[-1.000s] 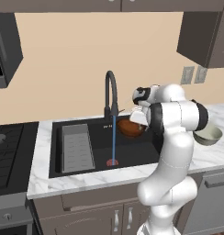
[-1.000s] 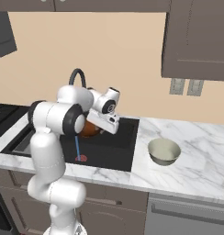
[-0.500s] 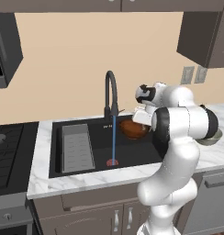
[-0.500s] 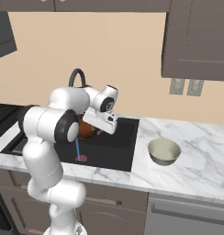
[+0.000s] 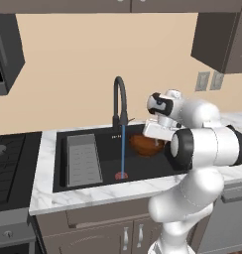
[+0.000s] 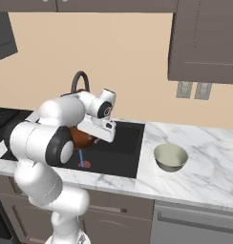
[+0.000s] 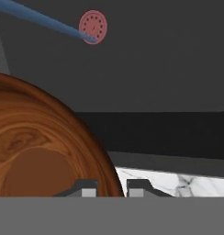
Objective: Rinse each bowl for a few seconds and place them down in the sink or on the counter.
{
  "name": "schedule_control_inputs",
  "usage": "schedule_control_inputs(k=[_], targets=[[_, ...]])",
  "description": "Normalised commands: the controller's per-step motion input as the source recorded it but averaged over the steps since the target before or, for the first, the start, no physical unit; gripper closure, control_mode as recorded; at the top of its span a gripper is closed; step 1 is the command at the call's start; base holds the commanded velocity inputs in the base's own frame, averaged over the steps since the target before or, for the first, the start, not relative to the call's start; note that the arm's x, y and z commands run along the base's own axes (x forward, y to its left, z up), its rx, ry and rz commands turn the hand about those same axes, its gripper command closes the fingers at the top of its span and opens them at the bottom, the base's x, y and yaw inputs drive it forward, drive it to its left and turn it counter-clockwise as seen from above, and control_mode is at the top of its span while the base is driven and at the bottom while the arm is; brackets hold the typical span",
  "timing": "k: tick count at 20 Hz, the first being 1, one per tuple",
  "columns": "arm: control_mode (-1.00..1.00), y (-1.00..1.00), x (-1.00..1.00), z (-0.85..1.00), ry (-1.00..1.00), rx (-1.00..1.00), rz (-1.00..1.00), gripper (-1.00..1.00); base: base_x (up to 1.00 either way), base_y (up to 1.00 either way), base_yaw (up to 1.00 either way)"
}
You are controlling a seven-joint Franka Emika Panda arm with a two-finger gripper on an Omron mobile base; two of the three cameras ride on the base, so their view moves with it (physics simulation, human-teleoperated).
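Note:
The reddish-brown bowl (image 5: 145, 145) (image 6: 80, 138) (image 7: 45, 151) hangs tilted over the black sink (image 5: 143, 167) (image 6: 124, 147) (image 7: 169, 69), just right of the blue water stream (image 5: 123, 149) (image 7: 40, 20). My gripper (image 5: 153, 138) (image 6: 92, 135) (image 7: 111, 187) is shut on its rim, which runs between the two fingertips in the hand view. The stream falls from the black gooseneck faucet (image 5: 118, 94) (image 6: 80, 78) onto the red drain (image 5: 121, 175) (image 6: 84, 164) (image 7: 92, 26). On the marble counter (image 6: 209, 167), right of the sink, the pale cream bowl (image 6: 170, 156) stands upright.
A grey ribbed tray (image 5: 83, 158) lies in the left part of the basin. A black stovetop (image 5: 6, 158) borders the counter on the far left. Dark wall cabinets (image 5: 222, 34) hang above, and outlets (image 6: 192, 89) sit on the back wall.
My arm's elbow has swung lower and forward over the right counter. The bowl has stayed in the grip, almost in place beside the stream.

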Motion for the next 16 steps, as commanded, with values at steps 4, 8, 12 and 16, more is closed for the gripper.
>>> schedule_control_inputs(k=[4,8,12,16], targets=[[-1.0,0.29,-0.41,0.18,0.0,0.0,0.09,1.0,0.0,0.0,0.0],[-1.0,0.32,-0.38,0.22,0.0,0.0,0.08,1.0,0.0,0.0,0.0],[-1.0,0.41,-0.22,0.16,0.0,0.0,0.07,1.0,0.0,0.0,0.0],[-1.0,0.44,-0.14,0.09,0.0,0.0,0.06,1.0,0.0,0.0,0.0]])
